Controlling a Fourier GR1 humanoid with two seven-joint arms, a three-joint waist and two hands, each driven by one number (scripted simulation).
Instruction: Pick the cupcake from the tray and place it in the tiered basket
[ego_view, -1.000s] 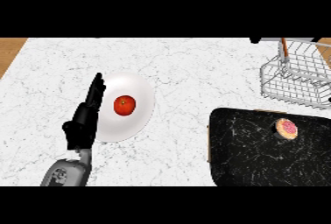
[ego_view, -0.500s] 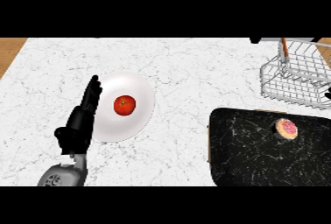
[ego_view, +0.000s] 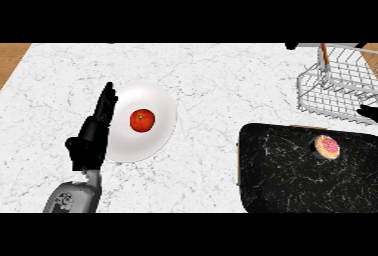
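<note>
At the far left, a strip of wooden floor (ego_view: 11, 60) shows beyond the edge of the white marble counter (ego_view: 221, 80). At about eight o'clock in the view the left hand (ego_view: 92, 135) rises from its grey forearm (ego_view: 74, 197), fingers (ego_view: 107, 97) straight and close together, pointing toward twelve o'clock. It holds nothing; it stands along the left rim of a white plate (ego_view: 159, 100), overlapping that edge in the view, though whether it touches the plate cannot be told.

The plate sits left of centre on the counter, and a red tomato (ego_view: 142, 120) lies near its middle, apart from the hand.

Right of centre, at about four to five o'clock, a black tray (ego_view: 295, 175) with pale speckled veining rests on the counter and runs off the right edge of the view. The cupcake (ego_view: 327, 146), seen from above as a pink top ringed in tan, sits on the tray toward its upper right part, at about three o'clock in the view, with nothing touching it.

At about two o'clock stands the wire tiered basket (ego_view: 332, 95), white wire with an orange upright post (ego_view: 323, 56), partly cut by the right edge. It lies just beyond the tray's far edge, separate from the cupcake.

At the right edge, near three o'clock, a small black shape (ego_view: 369, 113) pokes in just below the basket; it may be part of the right hand, but too little shows to tell how its fingers are set.
</note>
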